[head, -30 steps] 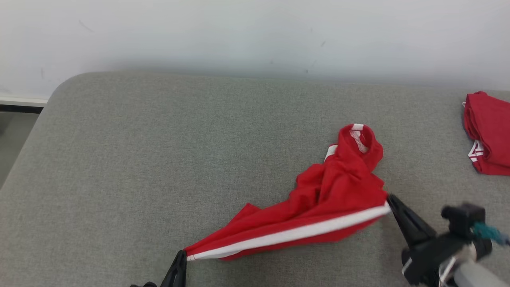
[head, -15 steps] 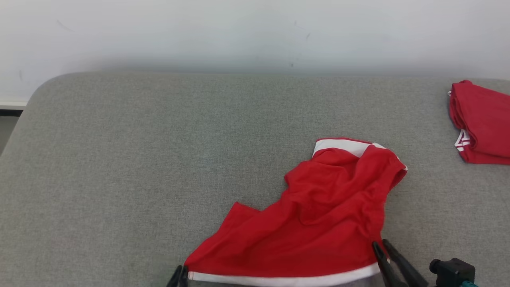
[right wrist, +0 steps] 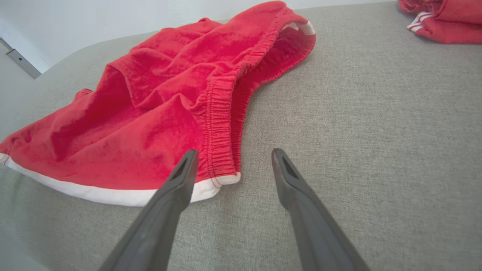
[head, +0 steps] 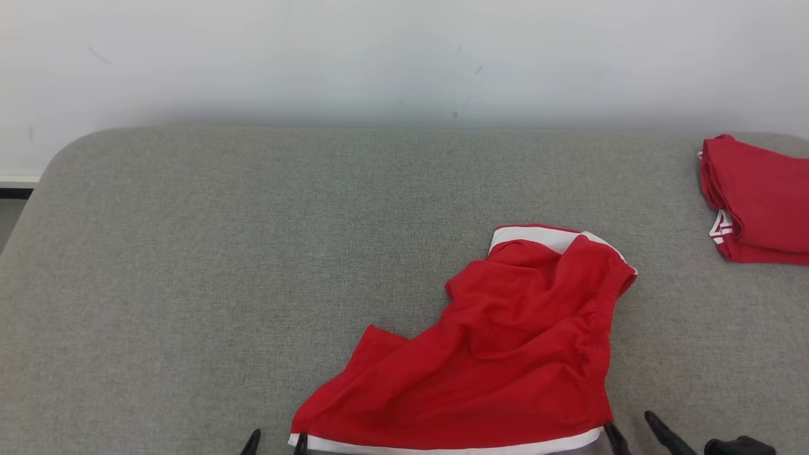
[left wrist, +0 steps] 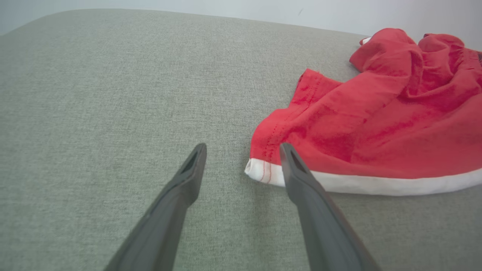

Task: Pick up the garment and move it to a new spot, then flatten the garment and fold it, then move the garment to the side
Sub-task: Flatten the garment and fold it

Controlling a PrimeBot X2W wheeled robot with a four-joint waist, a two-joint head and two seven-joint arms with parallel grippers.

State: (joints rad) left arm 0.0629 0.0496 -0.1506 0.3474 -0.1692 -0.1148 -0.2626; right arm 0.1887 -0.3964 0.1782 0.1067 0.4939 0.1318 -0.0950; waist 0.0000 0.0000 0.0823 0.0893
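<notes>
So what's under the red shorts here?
Grey cushion runs out from every edge of the shorts, so they lie on it. Anything beneath the bunched folds is covered.

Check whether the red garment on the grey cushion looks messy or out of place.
The red garment is not flat: its far end near the white band is bunched and folded over, with creases across the middle.

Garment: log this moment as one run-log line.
garment: rumpled on grey cushion, unheld | left gripper: open, at white-hem corner | right gripper: open, at waistband corner | second red garment: far right
</notes>
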